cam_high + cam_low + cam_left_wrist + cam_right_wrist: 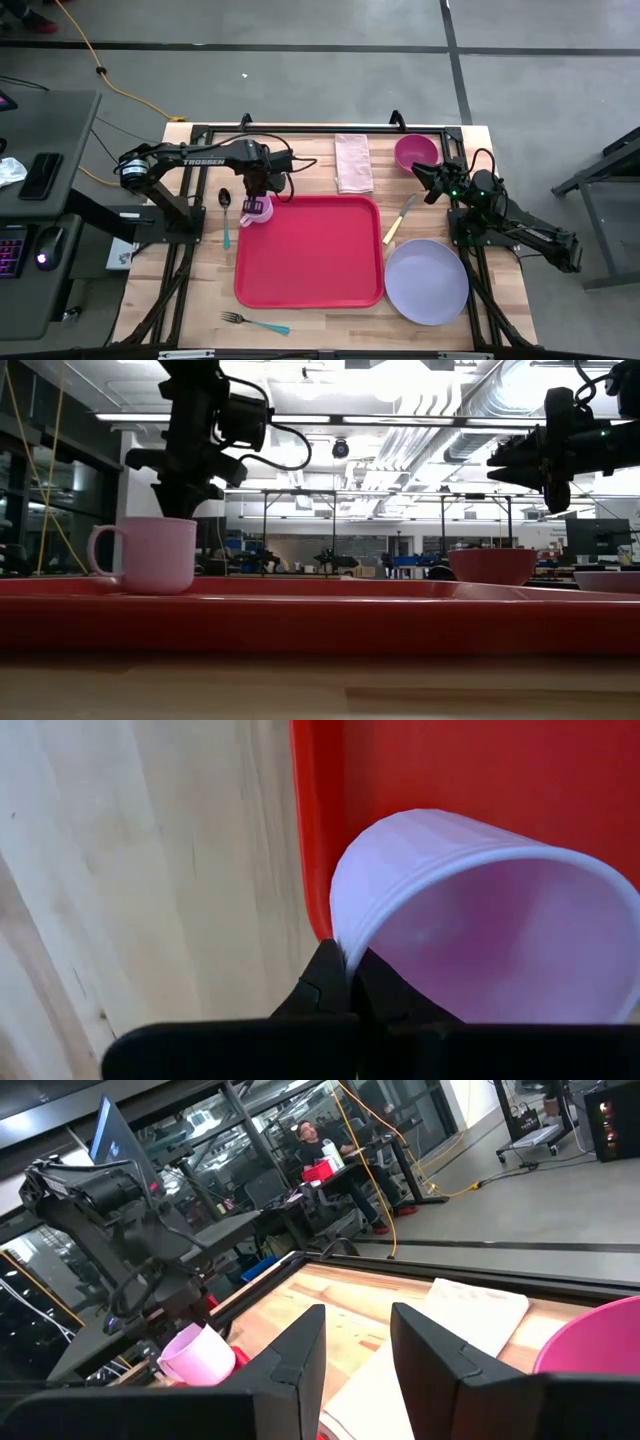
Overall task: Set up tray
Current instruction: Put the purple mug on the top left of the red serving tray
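Left wrist view gives me the clearest read: my left gripper [347, 982] is pinched shut on the rim of the lavender mug [480, 910], which sits right at the near-left corner of the red tray [480, 770]. From overhead, the tray [310, 250] lies in the middle of the wooden table [200, 290], with the mug [256, 209] at its upper-left corner under the left arm. I judge I'm in the middle of placing the mug on the tray; in the low view it looks to be standing upright on the tray's surface [320, 620]. My right gripper [420, 174] waits with its jaws apart and empty, just beside the maroon bowl [415, 150]. Next I'd want to release the rim cleanly and lift straight up, so the mug doesn't tip.
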